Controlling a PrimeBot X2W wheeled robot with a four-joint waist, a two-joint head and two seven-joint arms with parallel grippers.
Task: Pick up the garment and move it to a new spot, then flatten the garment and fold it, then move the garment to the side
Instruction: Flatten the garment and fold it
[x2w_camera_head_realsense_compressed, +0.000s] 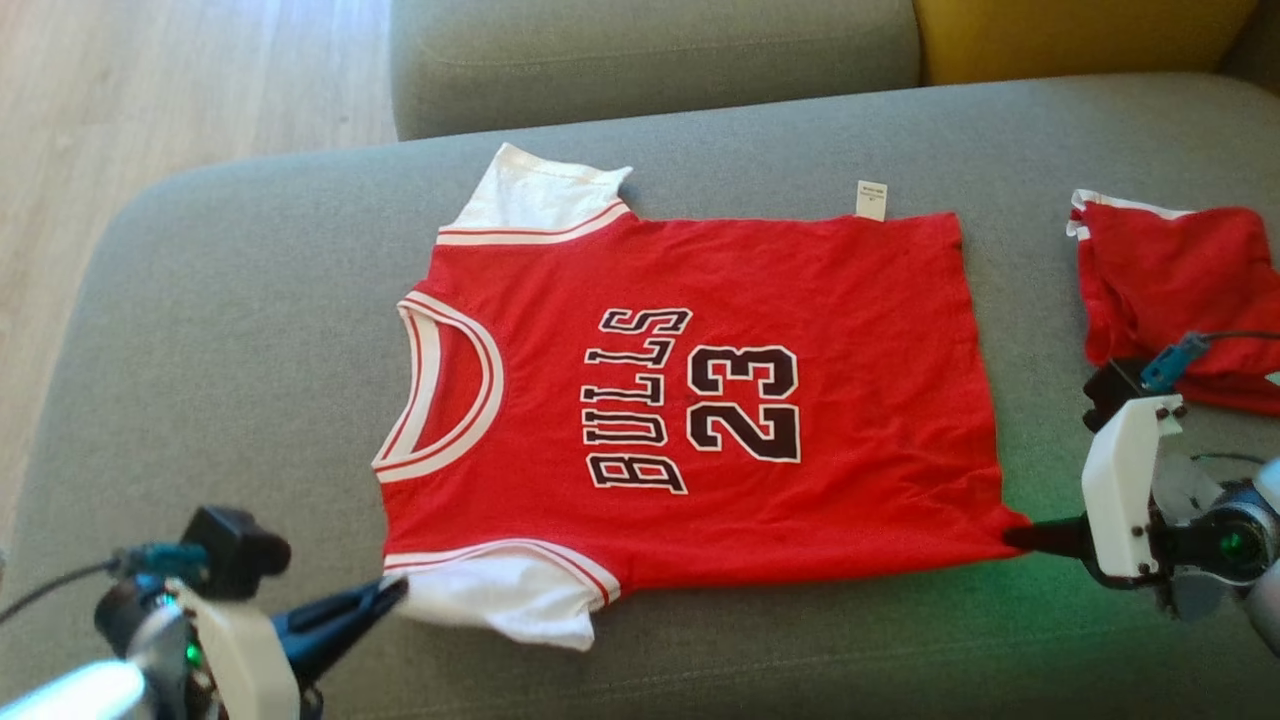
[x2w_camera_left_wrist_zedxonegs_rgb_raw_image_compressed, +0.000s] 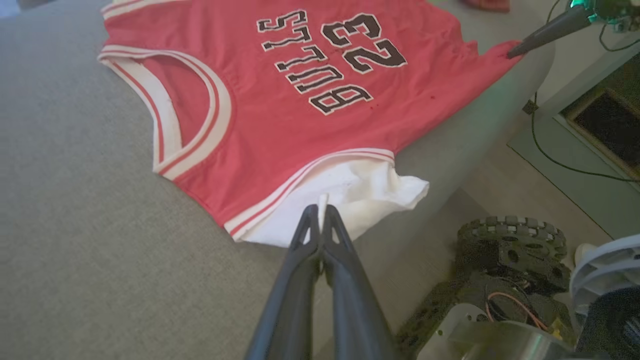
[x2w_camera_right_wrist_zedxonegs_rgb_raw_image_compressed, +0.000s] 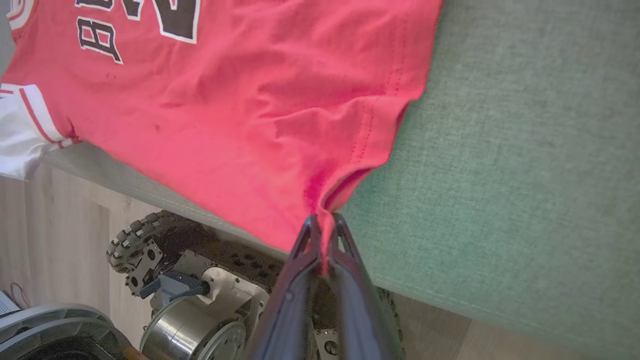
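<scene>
The red garment (x2w_camera_head_realsense_compressed: 700, 400) lies spread flat, print side up, on the grey sofa seat (x2w_camera_head_realsense_compressed: 250, 330), stretched between the two hands. The left hand (x2w_camera_head_realsense_compressed: 395, 592) has its two dark fingers pressed together on the edge of the white sleeve (x2w_camera_head_realsense_compressed: 500, 605) nearest to it. In the left wrist view a small fold of white cloth stands up at the tips of the left hand (x2w_camera_left_wrist_zedxonegs_rgb_raw_image_compressed: 321, 210), so it is pinching the sleeve. Just ahead of these tips comes the red and white striped band of the armhole, and further ahead are the white-trimmed neck opening (x2w_camera_head_realsense_compressed: 450, 385) and the black print BULLS 23 (x2w_camera_head_realsense_compressed: 690, 400). The right hand (x2w_camera_head_realsense_compressed: 1012, 537) is closed too, and it pinches the corner of the bottom hem closest to it. In the right wrist view the red cloth is gathered into a point that goes in at the tips of the right hand (x2w_camera_right_wrist_zedxonegs_rgb_raw_image_compressed: 325, 220). From that pinch the hem runs away from the right hand across the seat, up to a small white label (x2w_camera_head_realsense_compressed: 872, 198) at the far corner. Beside the right hand, on the side away from the garment, another red cloth (x2w_camera_head_realsense_compressed: 1180, 290) lies crumpled on the same seat, apart from the garment. Below both hands, past the front edge of the seat, are the robot's wheel (x2w_camera_left_wrist_zedxonegs_rgb_raw_image_compressed: 510, 240) and the wooden floor (x2w_camera_right_wrist_zedxonegs_rgb_raw_image_compressed: 60, 225).
</scene>
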